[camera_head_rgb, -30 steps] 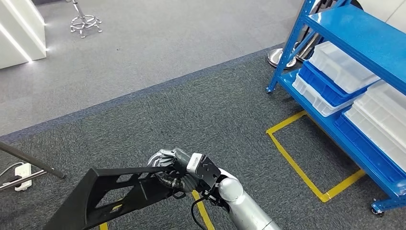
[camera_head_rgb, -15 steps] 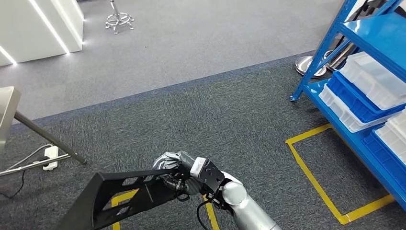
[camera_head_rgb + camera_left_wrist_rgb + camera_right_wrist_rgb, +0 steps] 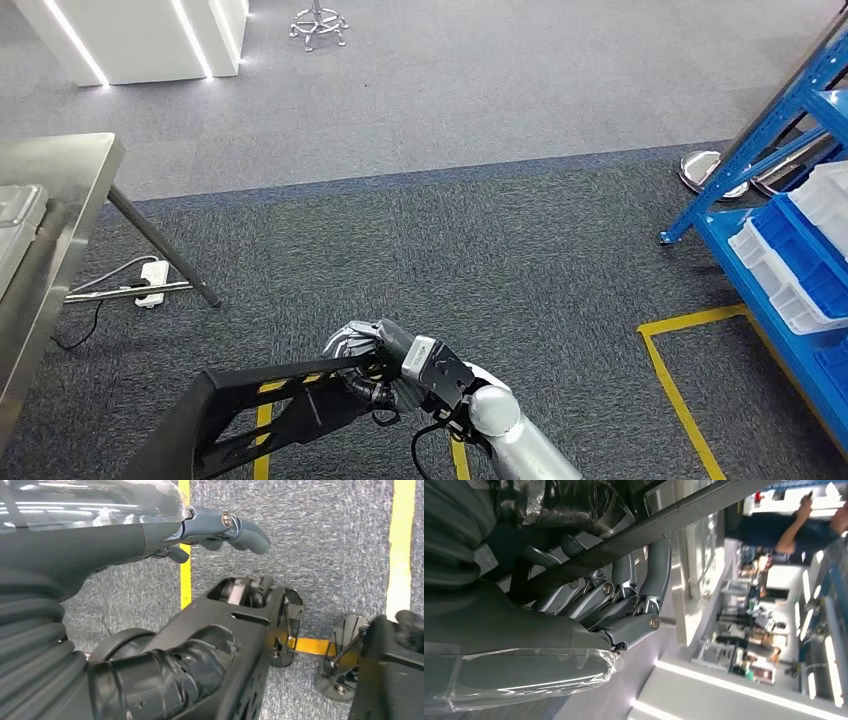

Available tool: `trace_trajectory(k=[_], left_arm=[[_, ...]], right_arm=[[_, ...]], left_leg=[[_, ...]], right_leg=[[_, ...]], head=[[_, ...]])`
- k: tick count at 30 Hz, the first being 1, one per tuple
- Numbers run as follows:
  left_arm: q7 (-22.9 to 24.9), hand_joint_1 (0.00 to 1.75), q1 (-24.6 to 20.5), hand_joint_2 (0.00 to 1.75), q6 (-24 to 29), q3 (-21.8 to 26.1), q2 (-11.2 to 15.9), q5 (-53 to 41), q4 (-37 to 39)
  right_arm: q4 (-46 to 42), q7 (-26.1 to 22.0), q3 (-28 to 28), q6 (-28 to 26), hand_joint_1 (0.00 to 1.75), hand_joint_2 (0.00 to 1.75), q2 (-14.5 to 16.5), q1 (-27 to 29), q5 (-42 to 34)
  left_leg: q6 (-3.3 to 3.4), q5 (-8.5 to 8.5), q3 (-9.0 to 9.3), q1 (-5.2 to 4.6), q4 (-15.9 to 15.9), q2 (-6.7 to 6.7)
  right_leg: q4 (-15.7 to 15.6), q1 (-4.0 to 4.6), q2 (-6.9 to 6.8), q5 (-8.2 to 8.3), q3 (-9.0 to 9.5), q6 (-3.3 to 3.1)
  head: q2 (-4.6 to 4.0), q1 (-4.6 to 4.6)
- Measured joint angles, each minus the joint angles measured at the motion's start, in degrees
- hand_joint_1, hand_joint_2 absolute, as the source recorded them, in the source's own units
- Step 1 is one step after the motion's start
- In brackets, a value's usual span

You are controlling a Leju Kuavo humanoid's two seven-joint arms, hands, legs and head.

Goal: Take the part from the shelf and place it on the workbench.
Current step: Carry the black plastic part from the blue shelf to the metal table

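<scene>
Gripping the black part (image 3: 250, 410) — right hand (image 3: 365, 360) fingers wrapped round it, left hand (image 3: 220, 527) open, holding nothing

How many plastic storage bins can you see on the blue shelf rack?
3 at least, on the blue metal shelf rack at right: a white bin, a blue bin beneath, a white bin lowest. More may lie beyond the frame.

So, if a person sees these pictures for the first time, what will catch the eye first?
Probably the long black part, low in the head view, held at one end by the right hand. Next, the blue shelf with its bins at the right edge, and the steel workbench at the left.
</scene>
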Motion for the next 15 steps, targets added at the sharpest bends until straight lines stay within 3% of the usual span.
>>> trace_trajectory(k=[2,3,4,6,7,8,10,12,13,15], left_arm=[[-0.1,0.0,0.0,1.75,-0.1,0.0,0.0,0.0,0.0],[-0.2,0.0,0.0,1.75,-0.1,0.0,0.0,0.0,0.0],[-0.3,0.0,0.1,1.75,-0.3,0.0,0.0,0.0,0.0],[-0.6,0.0,0.1,1.75,-0.9,0.0,0.0,-0.1,0.0],[-0.8,0.0,0.0,1.75,-1.2,0.0,-0.1,-0.2,0.0],[-1.0,0.0,0.0,1.75,-1.6,-0.1,-0.1,-0.3,0.0],[-1.6,0.0,-0.1,1.75,-2.2,-0.6,-0.1,-1.0,0.0],[-2.5,0.0,-0.1,1.75,-2.7,-1.2,-0.1,-1.8,0.0],[-3.0,0.0,-0.1,1.75,-3.0,-1.6,-0.1,-2.2,0.0],[-3.9,0.0,-0.3,1.75,-3.3,-2.3,0.1,-2.5,0.0]], right_arm=[[-0.1,0.0,-0.1,0.0,1.75,1.75,-0.4,0.4,0.1],[-0.1,0.0,-0.1,0.0,1.75,1.75,-0.7,0.7,0.1],[-0.1,0.0,-0.1,0.0,1.75,1.75,-0.9,0.8,0.2],[-0.2,0.1,-0.1,0.1,1.75,1.75,-1.1,0.9,0.2],[-0.2,0.0,-0.1,0.2,1.75,1.75,-1.1,0.9,0.3],[-0.2,0.0,-0.1,0.3,1.75,1.75,-1.1,0.9,0.3],[-0.3,-0.1,-0.1,0.4,1.75,1.75,-1.2,0.9,0.3],[-0.3,-0.2,-0.1,0.5,1.75,1.75,-1.1,0.8,0.4],[-0.3,-0.2,-0.1,0.5,1.75,1.75,-1.0,0.7,0.4],[-0.4,-0.4,-0.1,1.0,1.75,1.75,-0.9,0.4,0.3]], left_leg=[[0.33,0.02,-0.04,-0.08,0.0,-1.2],[0.37,0.0,-0.04,-0.14,0.1,-1.93],[0.38,-0.02,-0.03,-0.2,0.2,-2.68],[0.27,-0.12,-0.04,-0.24,0.5,-4.22],[0.15,-0.19,-0.12,-0.27,0.7,-4.86],[-0.04,-0.22,-0.31,-0.26,0.9,-5.53],[-0.66,-0.05,-0.78,-0.04,1.0,-6.67],[-1.41,0.13,-1.05,0.2,0.9,-7.47],[-1.71,-0.22,-1.3,0.09,1.4,-6.72],[-2.18,-2.55,-3.14,-0.07,5.4,-3.65]], right_leg=[[7.4,0.03,1.63,-2.97,-3.75,-0.01],[9.6,0.08,1.88,-3.23,-5.06,-0.06],[9.8,0.09,2.03,-2.39,-5.47,-0.16],[4.2,0.09,3.13,1.92,-3.45,-0.65],[0.6,0.03,4.54,3.72,-1.98,-0.97],[-2.4,-0.01,5.8,4.96,-0.78,-1.17],[-4.6,0.11,7.01,5.26,0.04,-1.31],[-5.2,0.14,5.82,5.49,0.36,-1.56],[-5.5,0.0,5.12,5.62,0.63,-1.83],[-6.0,-0.26,3.49,5.76,1.14,-2.38]], head=[[0.0,0.02],[0.0,0.02],[0.0,0.01],[0.0,0.02],[0.0,0.01],[0.0,0.01],[0.0,0.02],[0.0,0.02],[0.0,-0.08],[0.0,-0.4]])
